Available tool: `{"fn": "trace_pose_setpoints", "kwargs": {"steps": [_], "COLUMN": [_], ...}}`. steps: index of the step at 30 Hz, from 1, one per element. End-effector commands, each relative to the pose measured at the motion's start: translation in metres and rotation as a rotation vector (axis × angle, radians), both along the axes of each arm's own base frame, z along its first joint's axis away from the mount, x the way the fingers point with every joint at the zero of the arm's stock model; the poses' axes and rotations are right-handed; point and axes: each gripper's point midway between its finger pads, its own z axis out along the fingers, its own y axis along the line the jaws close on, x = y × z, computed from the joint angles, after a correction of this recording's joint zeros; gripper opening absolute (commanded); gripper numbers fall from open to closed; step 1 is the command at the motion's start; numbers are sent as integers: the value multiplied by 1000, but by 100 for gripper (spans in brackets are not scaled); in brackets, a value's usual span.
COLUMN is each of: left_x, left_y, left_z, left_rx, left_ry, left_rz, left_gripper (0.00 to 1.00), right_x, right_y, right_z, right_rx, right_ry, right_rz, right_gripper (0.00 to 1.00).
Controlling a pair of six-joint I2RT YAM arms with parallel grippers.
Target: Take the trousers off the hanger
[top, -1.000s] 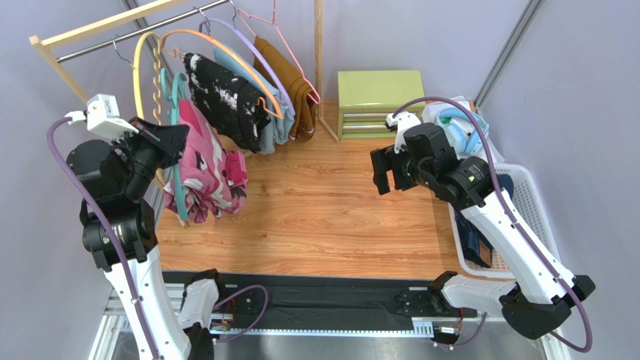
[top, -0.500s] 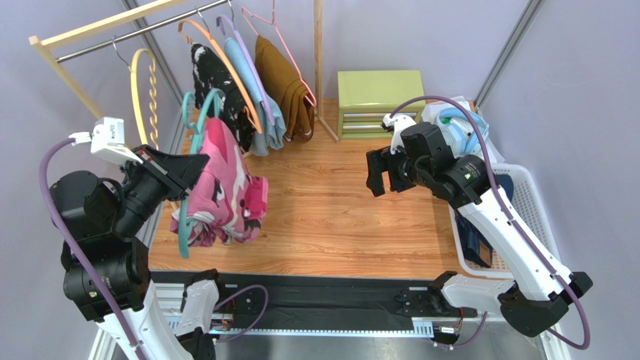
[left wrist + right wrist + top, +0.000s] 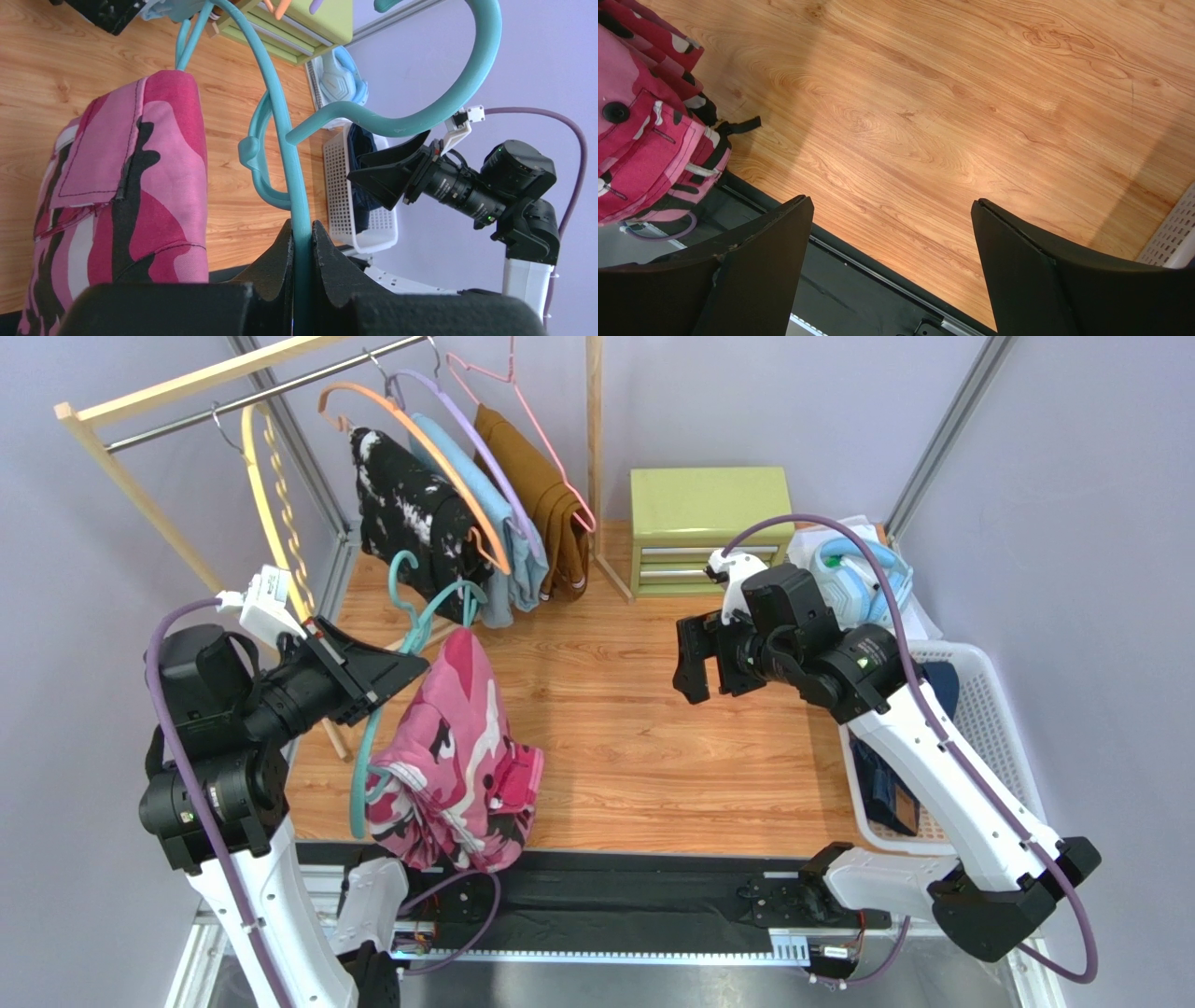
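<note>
Left wrist alone — left gripper point(image 3: 302, 241) clamped on teal hanger point(image 3: 288, 150).

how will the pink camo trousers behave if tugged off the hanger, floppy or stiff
Probably floppy: the pink camo trousers sag in bunched folds over the teal hanger, so they would likely droop and unfold when tugged. The layered fabric looks fairly thick, so perhaps some weight. The smooth hanger bar probably lets them slide off.

No text, label or number can be read anywhere.
</note>
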Motion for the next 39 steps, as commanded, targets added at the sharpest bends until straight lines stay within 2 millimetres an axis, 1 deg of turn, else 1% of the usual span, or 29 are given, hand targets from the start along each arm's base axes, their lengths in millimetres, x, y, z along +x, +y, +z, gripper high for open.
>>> {"fn": "trace_pose_setpoints", "kwargs": {"steps": [1, 4, 6, 7, 8, 9, 10, 11, 12, 13, 17, 18, 20, 21, 22, 23, 24, 25, 26, 27, 28, 29, 30, 31, 32, 35, 37, 38, 39], "left_x": [-4, -3, 5, 3, 12, 14, 11, 16, 19, 11, 24, 20, 35, 28, 41, 49, 44, 55, 61, 61, 71, 79, 84, 94, 98, 109, 118, 117, 124], "left_y": [-14, -19, -18, -26, -28, -33, -47, -49, -55, -65, -82, -92, -105, -117, -129, -132, -139, -149, -147, -153, -157, -149, -150, -142, -140, -136, -145, -148, -157], "left_z": [38, 30, 24, 25, 22, 23, 21, 19, 23, 27, 32, 35, 33, 44, 39, 43, 61, 59, 77, 82, 84, 98, 100, 106, 118, 132, 131, 138, 132], "left_rx": [-109, -139, -128, -124, -115, -109, -101, -81, -88, -101, -146, -148, -125, -126, -104, -90, -99, -76, -83, -79, -58, -66, -67, -80, -107, -175, -187, -216, -207], "left_ry": [-107, -64, -41, -43, -24, -19, 2, -1, -22, -40, -77, -81, -63, -82, -62, -76, -117, -114, -159, -173, -186, -220, -224, -235, -267, -275, -253, -246, -223], "left_rz": [-45, -90, -79, -133, -141, -164, -239, -220, -232, -278, -284, -319, -309, -347, -344, -306, -325, -319, -274, -272, -246, -168, -136, -57, -23, 74, 90, 89, 89], "left_gripper": [0, 0, 0, 0, 0, 0, 0, 0, 0, 0, 0, 0, 0, 0, 0, 0, 0, 0, 0, 0, 0, 0, 0, 0, 0, 0, 0, 0, 0], "right_x": [4, 5, 7, 7, 8, 8, 8, 8, 8, 9, 7, 5, 6, 5, 4, 3, 1, 1, 1, 0, 0, -1, -1, 1, 1, 1, 3, 2, 4], "right_y": [10, 11, 12, 12, 13, 13, 14, 13, 13, 11, 5, 3, -4, -6, -7, -8, -10, -10, -9, -9, -7, -6, -5, -2, 0, 13, 25, 28, 30], "right_z": [9, 9, 8, 8, 9, 9, 9, 9, 11, 11, 15, 18, 18, 20, 20, 20, 23, 25, 27, 30, 34, 38, 41, 47, 51, 63, 74, 81, 86], "right_rx": [65, 70, 74, 78, 83, 86, 88, 91, 95, 92, 95, 100, 80, 80, 78, 79, 85, 92, 100, 110, 125, 136, 143, 160, 166, 194, 223, 240, 248], "right_ry": [-30, -36, -39, -38, -38, -38, -36, -36, -40, -45, -60, -68, -86, -93, -96, -99, -108, -119, -124, -138, -151, -162, -175, -199, -215, -285, -346, -376, -407], "right_rz": [8, 9, 4, 1, -1, 0, -2, -9, -13, -23, -49, -48, -76, -76, -77, -76, -75, -77, -72, -69, -60, -54, -45, -35, -25, 19, 39, 43, 41], "right_gripper": [89, 89, 89, 89, 89, 89, 89, 89, 89, 89, 89, 89, 89, 90, 90, 90, 90, 89, 90, 90, 90, 90, 90, 90, 90, 90, 90, 90, 90]}}
